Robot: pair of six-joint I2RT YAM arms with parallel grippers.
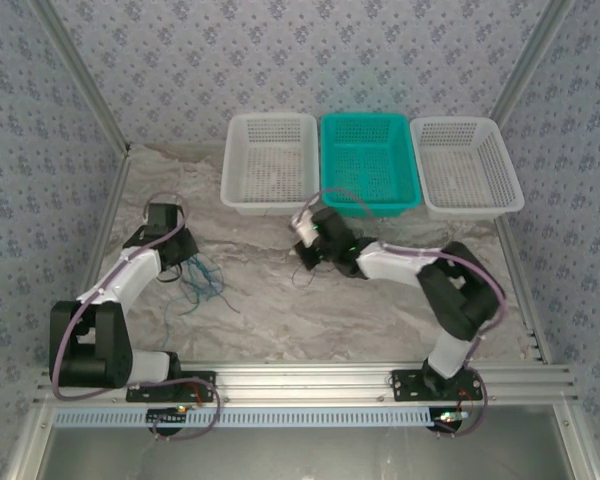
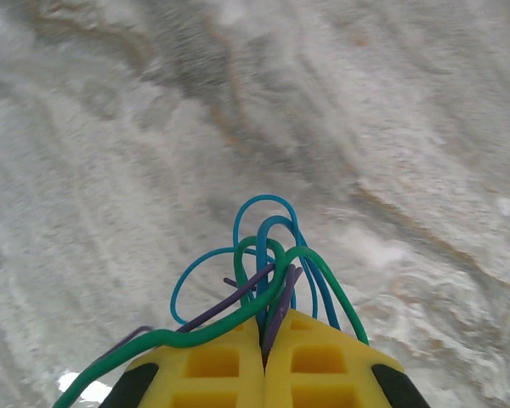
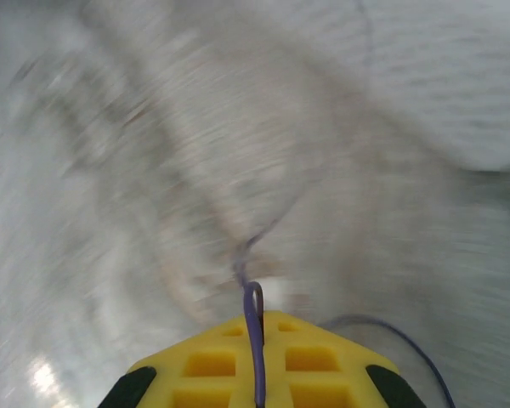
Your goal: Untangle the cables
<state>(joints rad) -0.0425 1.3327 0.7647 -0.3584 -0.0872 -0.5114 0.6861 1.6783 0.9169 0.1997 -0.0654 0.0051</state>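
a gray stone-patterned table (image 1: 310, 310) is seen from above, and three baskets are lined up at its far edge: a white basket (image 1: 270, 118), a teal basket (image 1: 368, 118) and a second white basket (image 1: 467, 123). the left claw (image 2: 263, 340) is held low over the left side of the table and is pressed together on the cables (image 1: 205, 285), with the blue cable (image 2: 265, 198) looped out ahead, the green cable (image 2: 178, 334) trailed off left and the dark cable (image 2: 229, 304) pinched between. the right claw (image 3: 257, 327) is placed near the middle, just before the teal basket, and is squeezed tight on a thin dark strand (image 3: 253, 306).
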